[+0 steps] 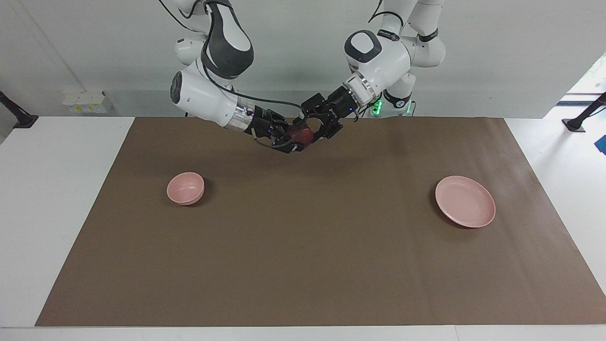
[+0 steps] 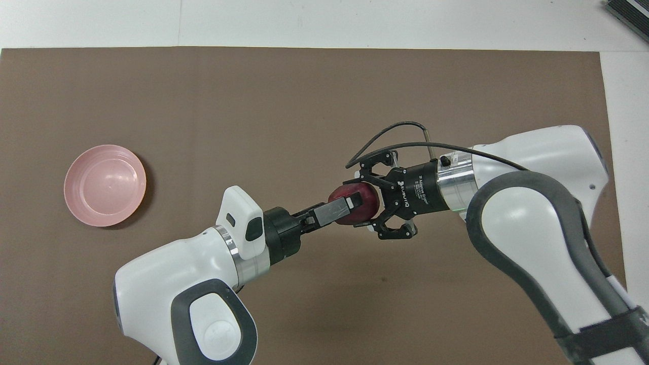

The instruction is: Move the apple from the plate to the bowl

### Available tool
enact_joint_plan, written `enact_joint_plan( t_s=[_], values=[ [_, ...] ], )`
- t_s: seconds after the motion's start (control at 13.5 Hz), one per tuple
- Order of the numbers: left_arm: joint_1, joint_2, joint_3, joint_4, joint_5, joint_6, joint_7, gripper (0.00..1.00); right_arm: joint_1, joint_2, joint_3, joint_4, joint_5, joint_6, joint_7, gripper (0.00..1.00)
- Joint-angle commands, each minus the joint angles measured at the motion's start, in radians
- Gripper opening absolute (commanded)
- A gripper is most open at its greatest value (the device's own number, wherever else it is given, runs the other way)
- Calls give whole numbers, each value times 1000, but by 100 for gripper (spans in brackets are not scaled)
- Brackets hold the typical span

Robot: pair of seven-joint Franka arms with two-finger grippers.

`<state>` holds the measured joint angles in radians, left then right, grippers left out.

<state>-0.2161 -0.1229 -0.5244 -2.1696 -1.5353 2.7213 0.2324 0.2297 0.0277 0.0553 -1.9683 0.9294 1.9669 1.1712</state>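
Note:
The dark red apple (image 1: pixel 304 136) (image 2: pixel 366 202) is up in the air between my two grippers, over the mat's middle. My left gripper (image 1: pixel 316 127) (image 2: pixel 347 205) is open around it, one finger across its top. My right gripper (image 1: pixel 294 142) (image 2: pixel 361 203) comes at the apple from the other way and is shut on it. The flat pink plate (image 1: pixel 465 201) (image 2: pixel 104 185) lies bare toward the left arm's end. The small deep pink bowl (image 1: pixel 185 188) stands toward the right arm's end. In the overhead view my right arm hides the bowl.
A brown mat (image 1: pixel 303 246) (image 2: pixel 284 101) covers most of the white table (image 1: pixel 52 199). The plate and the bowl are the only things on it.

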Motion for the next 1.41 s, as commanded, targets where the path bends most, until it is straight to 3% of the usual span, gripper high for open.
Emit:
enact_joint_plan(
  t_s=[0.0,0.44,1.04,1.19,1.33],
  values=[
    [24,-12,3,1,-6,8,-16,100,-47,-19,8,29,-140,-10,-2,0],
    [109,-1,6,-1,18,6,-19,100,-90,-11,6,51,-430,-10,-345,0],
    [222,23,7,16,340,-67,-25,100,-193,-8,6,32,-796,10,-896,0],
    [248,23,9,16,488,-139,-76,100,-217,-3,6,11,-866,67,-990,0],
    [280,43,9,60,741,-278,-209,100,-259,0,8,-27,-899,157,-1123,0]
  ],
)
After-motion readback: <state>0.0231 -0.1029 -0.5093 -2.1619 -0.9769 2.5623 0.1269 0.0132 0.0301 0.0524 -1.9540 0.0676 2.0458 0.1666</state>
